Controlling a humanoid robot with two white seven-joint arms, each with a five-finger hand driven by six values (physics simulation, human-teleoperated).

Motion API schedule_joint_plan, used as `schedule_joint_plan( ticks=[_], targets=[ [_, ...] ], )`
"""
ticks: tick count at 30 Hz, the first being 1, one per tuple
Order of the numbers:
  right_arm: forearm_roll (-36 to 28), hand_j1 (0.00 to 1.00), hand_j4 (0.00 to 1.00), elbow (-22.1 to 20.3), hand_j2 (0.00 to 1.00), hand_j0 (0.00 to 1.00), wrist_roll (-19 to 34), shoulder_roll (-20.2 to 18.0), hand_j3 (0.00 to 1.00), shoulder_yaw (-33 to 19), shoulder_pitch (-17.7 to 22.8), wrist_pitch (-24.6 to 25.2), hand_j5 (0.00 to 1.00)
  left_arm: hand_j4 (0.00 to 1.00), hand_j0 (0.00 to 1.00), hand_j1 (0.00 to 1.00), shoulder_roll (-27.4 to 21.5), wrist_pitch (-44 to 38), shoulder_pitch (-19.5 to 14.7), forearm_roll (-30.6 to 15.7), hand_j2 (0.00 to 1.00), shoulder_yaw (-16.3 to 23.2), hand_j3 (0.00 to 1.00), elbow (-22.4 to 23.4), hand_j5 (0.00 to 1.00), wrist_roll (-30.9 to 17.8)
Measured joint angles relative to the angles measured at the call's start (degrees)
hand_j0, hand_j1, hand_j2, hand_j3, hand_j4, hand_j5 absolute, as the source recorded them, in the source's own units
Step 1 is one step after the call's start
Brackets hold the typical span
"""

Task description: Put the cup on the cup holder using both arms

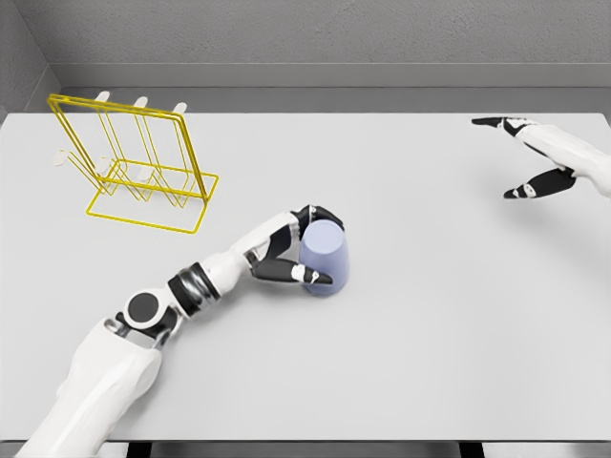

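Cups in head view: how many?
1. The cup, pale blue, stands on the table near the middle, gripped by the left robot hand. None on the yellow cup holder at far left.

Right arm (pixel 582 157) cut off at edge.

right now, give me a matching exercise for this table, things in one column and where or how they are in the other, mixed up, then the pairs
Things:
1. cup
2. cup holder
3. left hand
4. right hand

Place or state:
A. yellow wire frame at the table's far left
B. fingers spread, holding nothing, at the right edge
C. pale blue, mouth down, near the table's middle
D. fingers wrapped around the cup's side

Pairs: 1-C, 2-A, 3-D, 4-B
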State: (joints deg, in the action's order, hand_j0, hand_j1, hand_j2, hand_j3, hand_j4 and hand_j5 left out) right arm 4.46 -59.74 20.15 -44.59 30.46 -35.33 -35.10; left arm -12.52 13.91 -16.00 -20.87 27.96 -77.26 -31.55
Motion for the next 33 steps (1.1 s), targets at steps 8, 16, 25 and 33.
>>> schedule_joint_plan(
  ticks=[8, 16, 25, 33],
  targets=[
    [0.1, 1.0, 1.0, 0.0, 1.0, 1.0, 0.0, 0.1, 1.0, -0.3, 0.0, 0.0, 1.0, 0.37, 0.37, 0.37, -6.2, -0.5, 0.3, -4.6, 0.37, -2.4, 0.37, -8.7, 0.37, 0.0],
    [0.1, 1.0, 1.0, 0.0, 1.0, 1.0, 0.0, 0.1, 1.0, -0.2, 0.0, 0.0, 1.0, 0.37, 0.37, 0.37, -12.3, -0.6, 1.2, -8.9, 0.37, -5.6, 0.37, -15.2, 0.37, 0.0],
    [0.0, 1.0, 1.0, 0.0, 1.0, 1.0, -0.1, 0.0, 1.0, -0.1, 0.0, 0.0, 1.0, 0.37, 0.37, 0.37, -20.5, -0.6, 0.1, -16.6, 0.37, -9.8, 0.37, -19.2, 0.37, 0.2],
    [0.0, 1.0, 1.0, 0.0, 1.0, 1.0, -0.1, 0.1, 1.0, -0.2, 0.0, 0.0, 1.0, 0.37, 0.37, 0.37, -23.5, -0.7, -2.1, -19.1, 0.37, -12.0, 0.37, -18.9, 0.37, 0.3]
  ],
)
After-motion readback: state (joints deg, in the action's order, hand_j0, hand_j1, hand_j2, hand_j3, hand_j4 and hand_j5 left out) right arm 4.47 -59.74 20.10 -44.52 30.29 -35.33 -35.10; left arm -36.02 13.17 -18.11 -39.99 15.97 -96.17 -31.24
